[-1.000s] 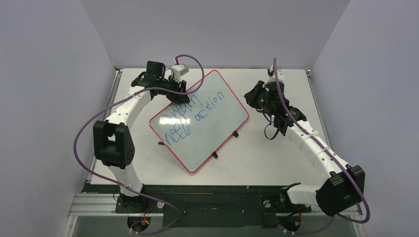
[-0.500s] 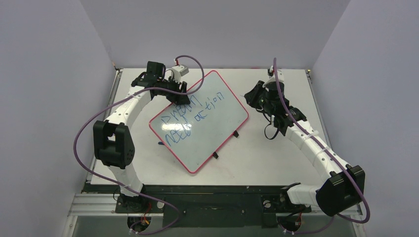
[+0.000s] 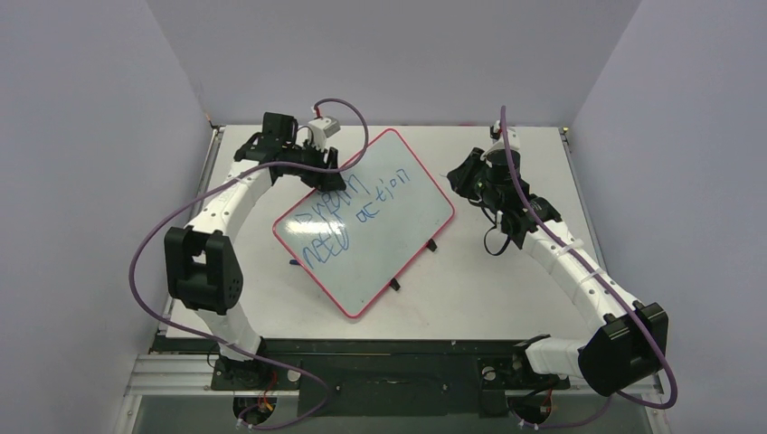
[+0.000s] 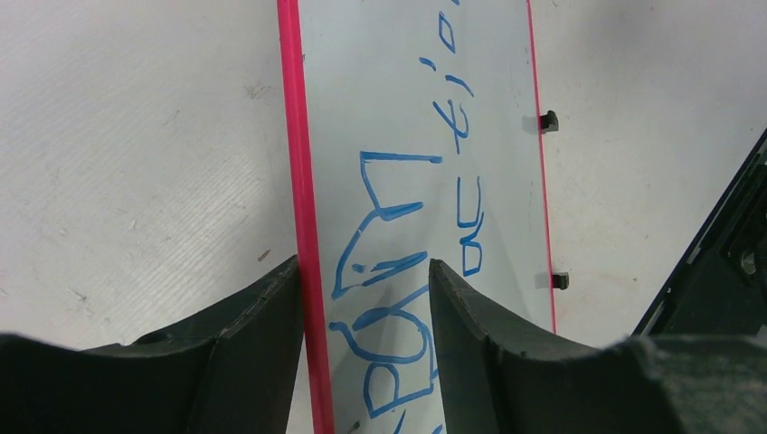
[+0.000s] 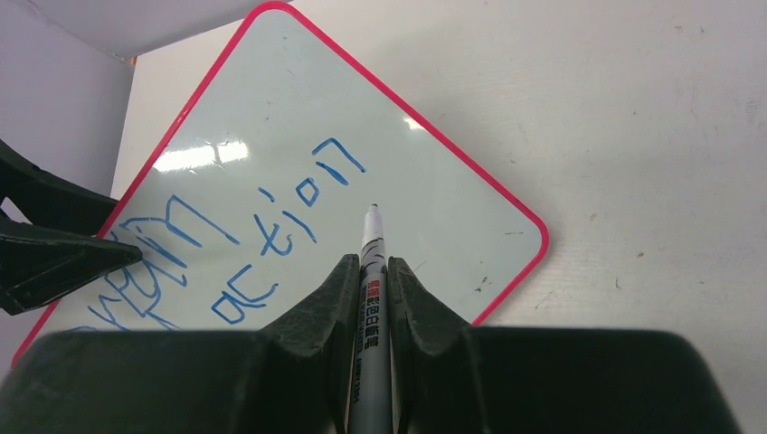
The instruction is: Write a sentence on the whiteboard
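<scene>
The whiteboard (image 3: 398, 249), white with a thin red rim, lies tilted on the table's middle. Blue handwritten words of the sentence (image 3: 348, 217) fill its far left half in two rows, and show close up as the sentence (image 4: 398, 271) and the sentence (image 5: 271, 235). My left gripper (image 3: 333, 172) is at the board's far left edge. Its jaws are open and straddle the red rim (image 4: 303, 226), gripper (image 4: 362, 264). My right gripper (image 3: 463, 176) hangs beside the board's right corner, shut on a grey marker (image 5: 372, 237), gripper (image 5: 371, 264). The marker's tip points at the board, above bare white surface.
Two small black clips (image 3: 432, 245) (image 3: 392, 285) stick out from the board's near right edge. A small blue object (image 3: 294, 262) lies on the table beside the board's left edge. Grey walls close in the table on three sides.
My left arm has shifted slightly left and back, and its jaws have widened at the board's rim. The right arm, marker and board have not moved.
</scene>
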`<state>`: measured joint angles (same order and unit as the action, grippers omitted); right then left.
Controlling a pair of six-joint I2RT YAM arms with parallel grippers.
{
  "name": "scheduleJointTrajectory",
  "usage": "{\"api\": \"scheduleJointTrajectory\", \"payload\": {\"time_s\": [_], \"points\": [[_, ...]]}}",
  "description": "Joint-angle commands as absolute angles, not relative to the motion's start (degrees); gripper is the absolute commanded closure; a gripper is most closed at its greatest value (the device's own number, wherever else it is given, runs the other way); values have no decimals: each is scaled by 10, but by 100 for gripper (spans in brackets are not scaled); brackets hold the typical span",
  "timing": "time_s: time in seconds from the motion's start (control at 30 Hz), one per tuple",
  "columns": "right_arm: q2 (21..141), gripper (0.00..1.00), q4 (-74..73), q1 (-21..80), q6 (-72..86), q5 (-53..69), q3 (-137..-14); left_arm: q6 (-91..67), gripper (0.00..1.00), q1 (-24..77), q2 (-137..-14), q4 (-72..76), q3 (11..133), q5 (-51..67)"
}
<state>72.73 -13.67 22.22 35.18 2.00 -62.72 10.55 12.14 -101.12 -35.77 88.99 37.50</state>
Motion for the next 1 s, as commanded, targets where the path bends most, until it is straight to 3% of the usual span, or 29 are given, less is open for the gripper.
{"api": "scheduleJointTrajectory", "payload": {"time_s": [0.0,0.47,0.97], "points": [[704,100,-114,224,353,26,-625,71,53,115,-944,-316,879,402],[701,100,-118,225,351,28,-633,24,52,92,-879,-287,820,383],[677,100,-129,235,330,49,-621,-73,49,50,-767,-215,703,253]]}}
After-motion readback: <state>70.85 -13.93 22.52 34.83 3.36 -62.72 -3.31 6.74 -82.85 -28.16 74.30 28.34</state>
